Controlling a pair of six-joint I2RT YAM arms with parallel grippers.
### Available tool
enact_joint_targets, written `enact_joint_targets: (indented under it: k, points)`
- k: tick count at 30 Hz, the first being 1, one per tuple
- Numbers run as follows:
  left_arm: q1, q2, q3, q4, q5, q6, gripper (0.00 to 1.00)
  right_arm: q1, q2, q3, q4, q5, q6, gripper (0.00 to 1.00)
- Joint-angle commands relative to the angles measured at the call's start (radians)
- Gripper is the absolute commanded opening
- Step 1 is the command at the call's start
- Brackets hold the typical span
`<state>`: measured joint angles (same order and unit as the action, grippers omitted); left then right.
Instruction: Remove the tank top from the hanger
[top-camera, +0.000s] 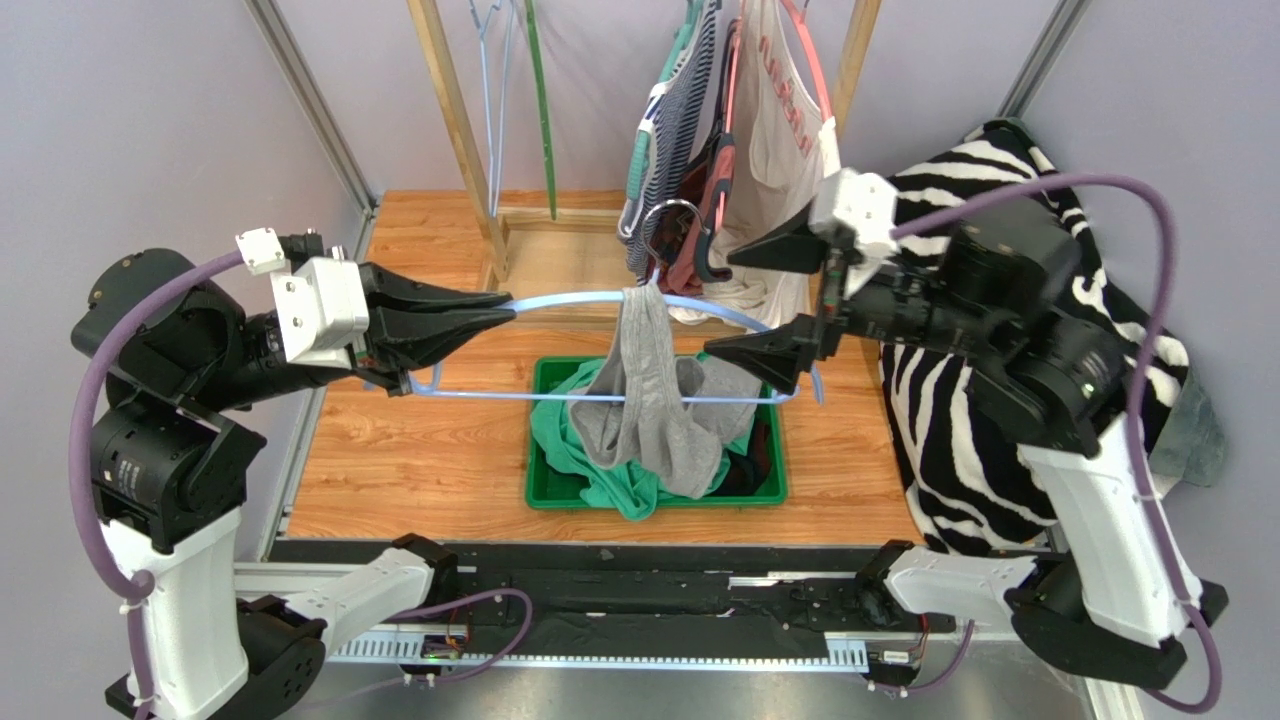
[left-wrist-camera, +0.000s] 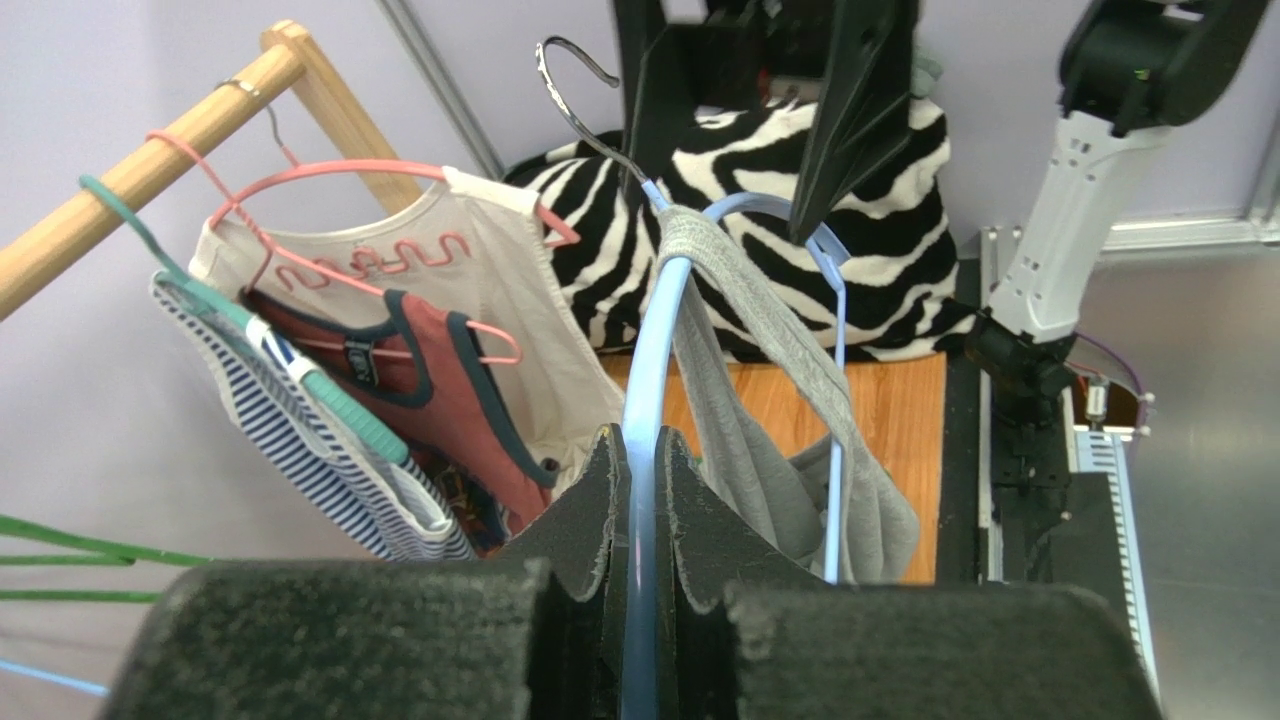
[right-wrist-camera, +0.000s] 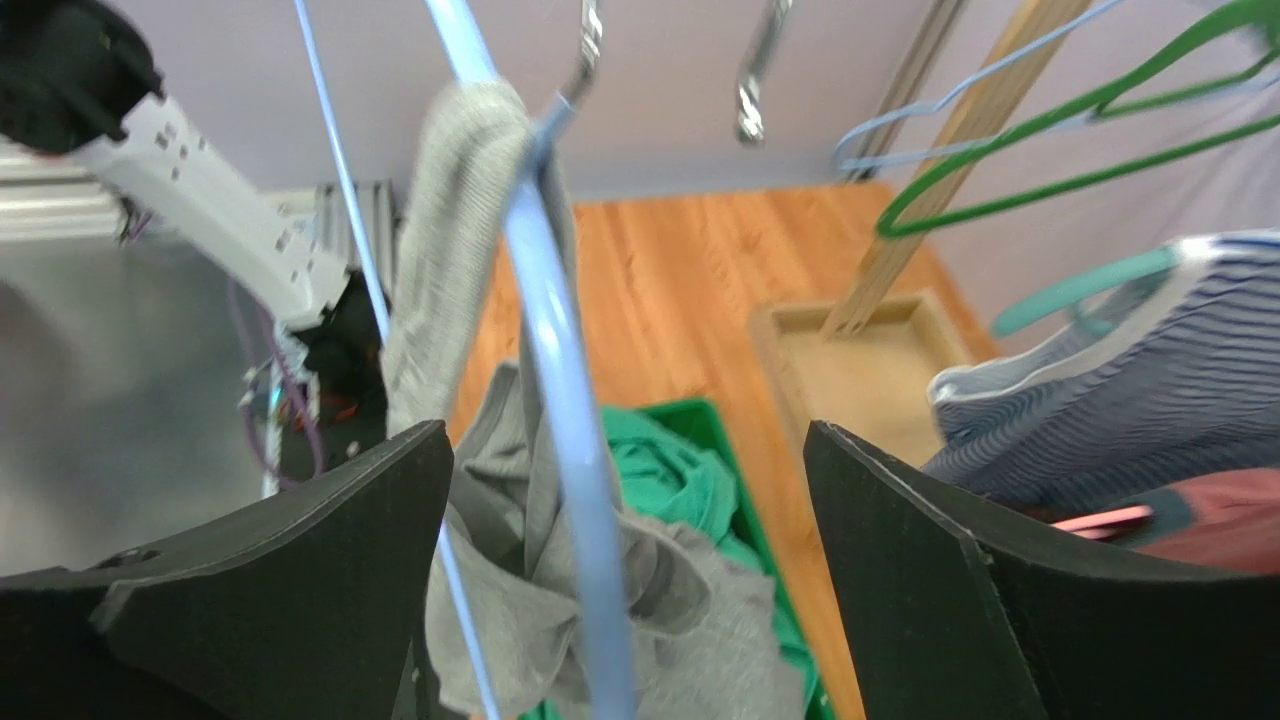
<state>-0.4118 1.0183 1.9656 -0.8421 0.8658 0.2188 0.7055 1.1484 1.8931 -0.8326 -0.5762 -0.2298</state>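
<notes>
A light blue hanger is held level above a green bin. A grey tank top hangs from it by one strap near the hook and droops into the bin. My left gripper is shut on the hanger's left arm; the left wrist view shows the blue bar pinched between the pads. My right gripper is open just right of the hanger's hook, its jaws wide on either side of the blue bar and the grey tank top.
A wooden rack at the back holds several garments on hangers and empty green and blue hangers. A green garment lies in the bin. A zebra-print cloth is draped at the right.
</notes>
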Motion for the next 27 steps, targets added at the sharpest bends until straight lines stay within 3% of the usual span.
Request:
enact_joint_targets:
  k: [1,5,7,8,9,11,12,16,17,19,20,22,23,27]
  points:
    - [0.002,-0.009,0.061,0.002,0.085,0.063,0.0,-0.009,0.008,0.026,-0.141,-0.119,-0.075,0.91]
    - [0.002,-0.004,0.078,-0.005,0.09,0.06,0.0,-0.018,0.022,0.032,-0.174,-0.139,-0.075,0.84]
    - [0.002,-0.001,0.088,-0.006,0.09,0.057,0.0,-0.02,0.037,0.037,-0.187,-0.129,-0.077,0.69]
    - [0.002,0.0,0.09,-0.005,0.087,0.056,0.0,-0.021,0.04,0.035,-0.192,-0.117,-0.075,0.61]
    - [0.002,0.0,0.092,-0.006,0.087,0.057,0.0,-0.02,0.039,0.034,-0.195,-0.11,-0.074,0.39]
    - [0.002,0.0,0.092,-0.005,0.081,0.057,0.0,-0.021,0.036,0.027,-0.185,-0.068,-0.069,0.06]
    - [0.002,0.0,0.085,-0.006,0.072,0.063,0.0,-0.02,0.031,0.015,-0.172,-0.053,-0.066,0.0]
    - [0.002,0.002,0.055,0.014,0.041,0.063,0.0,-0.018,-0.006,-0.034,-0.071,0.021,-0.052,0.0]
    - [0.002,0.003,0.047,0.024,0.023,0.056,0.04,-0.018,-0.036,-0.057,0.007,0.08,-0.051,0.0]
    - [0.002,0.011,0.039,0.046,0.004,0.034,0.21,-0.011,-0.068,-0.132,0.091,0.156,-0.062,0.0]
    - [0.002,0.016,0.047,0.051,-0.017,0.028,0.43,-0.005,-0.099,-0.159,0.174,0.252,-0.075,0.0]
    - [0.002,0.037,0.087,0.067,-0.037,0.008,0.6,0.028,-0.128,-0.25,0.239,0.338,-0.167,0.0]
    - [0.002,0.046,0.105,0.078,-0.057,-0.005,0.66,0.05,-0.14,-0.281,0.304,0.442,-0.208,0.0]
    - [0.002,0.071,0.118,0.159,-0.016,-0.178,0.68,0.268,-0.182,-0.462,0.522,0.789,-0.506,0.0]
